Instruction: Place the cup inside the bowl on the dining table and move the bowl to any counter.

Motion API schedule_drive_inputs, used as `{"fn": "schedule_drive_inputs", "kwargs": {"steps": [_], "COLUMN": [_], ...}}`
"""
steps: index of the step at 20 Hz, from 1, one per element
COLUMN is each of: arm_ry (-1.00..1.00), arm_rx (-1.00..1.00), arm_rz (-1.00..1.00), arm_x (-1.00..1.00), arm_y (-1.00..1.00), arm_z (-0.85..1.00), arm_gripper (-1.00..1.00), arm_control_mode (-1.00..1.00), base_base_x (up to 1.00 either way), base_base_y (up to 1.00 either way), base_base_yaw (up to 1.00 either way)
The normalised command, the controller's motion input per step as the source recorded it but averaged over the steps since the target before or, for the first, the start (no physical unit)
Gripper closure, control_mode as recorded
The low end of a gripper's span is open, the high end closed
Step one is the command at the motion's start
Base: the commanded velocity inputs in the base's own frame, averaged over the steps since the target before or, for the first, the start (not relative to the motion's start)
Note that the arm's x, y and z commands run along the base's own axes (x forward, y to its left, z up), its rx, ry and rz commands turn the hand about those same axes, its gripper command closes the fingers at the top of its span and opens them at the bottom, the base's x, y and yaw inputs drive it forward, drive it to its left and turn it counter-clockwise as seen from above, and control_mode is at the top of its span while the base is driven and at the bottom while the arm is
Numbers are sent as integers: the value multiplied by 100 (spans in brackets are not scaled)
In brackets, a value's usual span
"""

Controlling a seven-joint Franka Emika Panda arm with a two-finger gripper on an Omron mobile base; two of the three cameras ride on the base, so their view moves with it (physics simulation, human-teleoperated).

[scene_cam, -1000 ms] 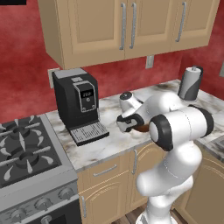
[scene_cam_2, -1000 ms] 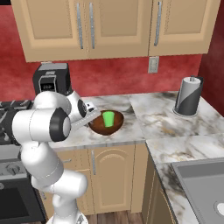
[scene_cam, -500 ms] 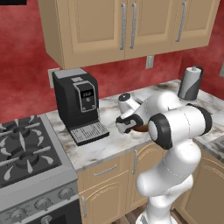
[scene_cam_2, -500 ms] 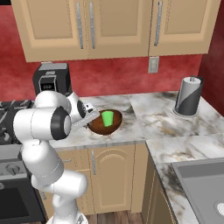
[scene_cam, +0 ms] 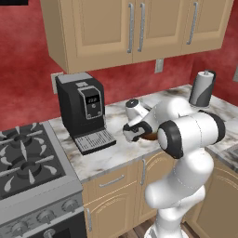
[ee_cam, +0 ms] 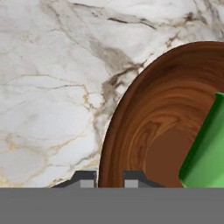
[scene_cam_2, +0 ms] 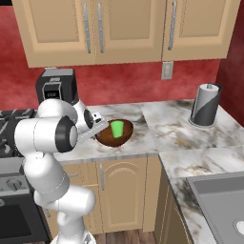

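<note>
Claw pinched on rim of brown bowl, green cup upright inside, bowl at marble bench beside coffee machine. Final step, apparently: settle bowl, then release and lift clear.

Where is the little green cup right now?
The cup stands inside the brown bowl on the counter, right of the coffee machine; the gripper pinches the bowl's rim.
</note>
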Motion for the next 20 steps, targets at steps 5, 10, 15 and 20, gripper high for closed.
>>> {"fn": "schedule_drive_inputs", "kwargs": {"steps": [5, 10, 15, 20], "arm_ry": [0, 0, 0, 0], "arm_rx": [0, 0, 0, 0], "arm_rz": [0, 0, 0, 0], "arm_x": [0, -5, -20, -25], "arm_y": [0, 0, 0, 0], "arm_z": [0, 0, 19, 34], "arm_gripper": [-100, -100, -100, -100], "arm_control_mode": [-100, -100, -100, -100], "base_base_x": [0, 0, 0, 0], "base_base_y": [0, 0, 0, 0], "base_base_yaw": [0, 0, 0, 0]}}
